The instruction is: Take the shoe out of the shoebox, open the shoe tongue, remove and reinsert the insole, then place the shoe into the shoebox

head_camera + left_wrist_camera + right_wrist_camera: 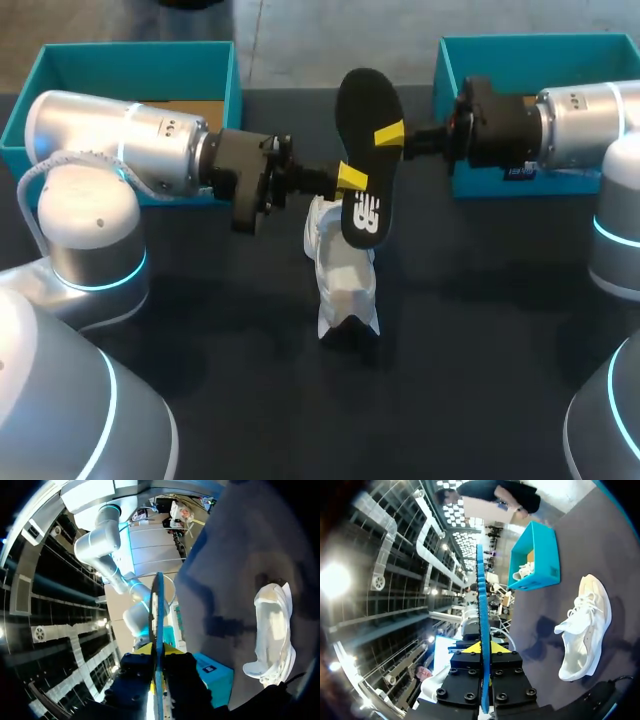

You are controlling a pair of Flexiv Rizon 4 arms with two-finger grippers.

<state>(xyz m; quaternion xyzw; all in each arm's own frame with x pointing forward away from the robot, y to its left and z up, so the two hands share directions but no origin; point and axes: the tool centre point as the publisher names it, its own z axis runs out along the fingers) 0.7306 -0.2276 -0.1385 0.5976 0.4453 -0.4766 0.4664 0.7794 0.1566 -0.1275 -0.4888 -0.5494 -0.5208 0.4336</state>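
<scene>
Between both pairs of fingers the black insole stands upright, edge-on in both wrist views. L gripper pinches its lower part and R gripper the middle from the opp. side, each pair nearly closed on the thin sheet. White shoe lies on the table under the fingers, outside L shoebox & R shoebox.
</scene>
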